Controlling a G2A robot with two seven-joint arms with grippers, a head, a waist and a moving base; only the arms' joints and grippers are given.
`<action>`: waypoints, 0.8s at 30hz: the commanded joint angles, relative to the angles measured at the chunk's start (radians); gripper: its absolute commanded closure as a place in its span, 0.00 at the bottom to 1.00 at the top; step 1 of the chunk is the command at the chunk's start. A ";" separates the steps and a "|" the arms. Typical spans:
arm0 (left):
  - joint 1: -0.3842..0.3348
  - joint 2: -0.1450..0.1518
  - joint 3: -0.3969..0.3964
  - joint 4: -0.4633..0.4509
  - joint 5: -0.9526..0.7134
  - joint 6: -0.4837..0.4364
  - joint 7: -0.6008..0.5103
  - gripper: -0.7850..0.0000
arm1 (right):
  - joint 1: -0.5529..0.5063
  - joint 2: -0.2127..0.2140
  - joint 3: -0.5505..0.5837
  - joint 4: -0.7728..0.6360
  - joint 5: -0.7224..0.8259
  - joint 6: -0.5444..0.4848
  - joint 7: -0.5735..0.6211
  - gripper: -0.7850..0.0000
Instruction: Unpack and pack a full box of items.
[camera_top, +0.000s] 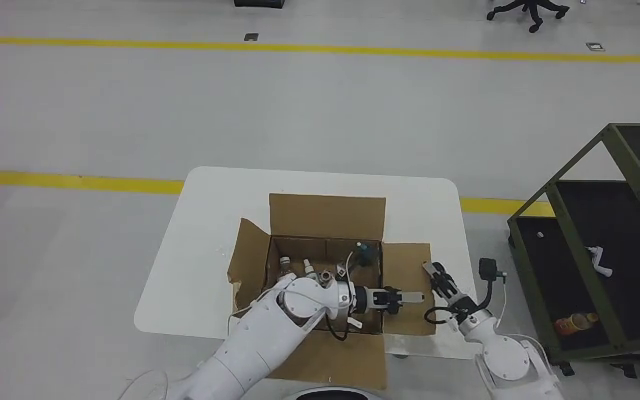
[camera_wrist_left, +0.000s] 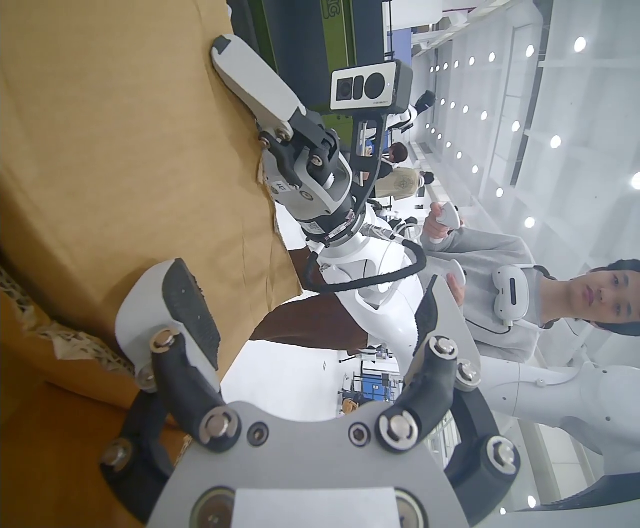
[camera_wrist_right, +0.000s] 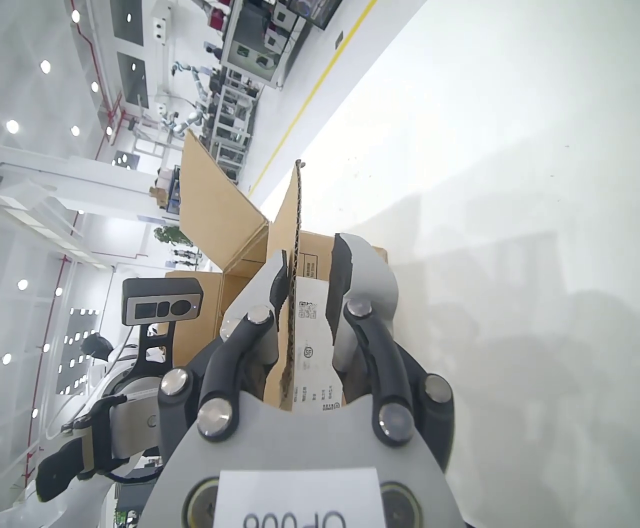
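The cardboard box (camera_top: 327, 213) stands open on the white bench (camera_top: 200, 250), set against the bench's near edge and somewhat toward its right corner, with all four flaps folded outward. The near flap (camera_top: 350, 365) hangs out over the near edge. Down inside, several small items (camera_top: 308, 268) sit along the far wall: a few pale ones that look like little bottles, and a blue-green item (camera_top: 366, 252) toward the right. From above they are too small for me to say for sure what they are. The left arm lies across the open top from the near left, and the left tool (camera_top: 398, 298) sits at the box's right rim. Its two fingers (camera_wrist_left: 192, 310) are spread wide with nothing between them. One of them is just beside the brown cardboard, and I cannot tell whether it touches. The right tool (camera_top: 436, 273) is at the outer end of the right flap (camera_top: 405, 262), which sticks out toward the bench's right edge. Seen from that wrist, the flap shows edge-on and runs straight up between the two fingers. The tool straddles it, part open, with one pad (camera_wrist_right: 278, 280) right against the cardboard and the other standing off from the labelled face with a gap, so it is not clamped. On the floor off the bench's right edge stands a green cart (camera_top: 550, 265) with a few things lying in it.
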 joint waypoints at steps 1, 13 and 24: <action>0.001 0.000 -0.003 -0.001 0.000 0.000 0.000 0.00 | 0.004 0.000 -0.003 0.008 0.001 -0.001 -0.001 1.00; 0.013 0.017 -0.054 -0.052 0.035 0.006 0.014 0.00 | 0.006 0.000 -0.015 0.030 -0.017 -0.002 -0.011 1.00; 0.058 0.069 -0.162 -0.191 0.192 0.052 0.035 0.00 | -0.018 0.014 0.032 -0.092 -0.282 -0.003 -0.138 0.28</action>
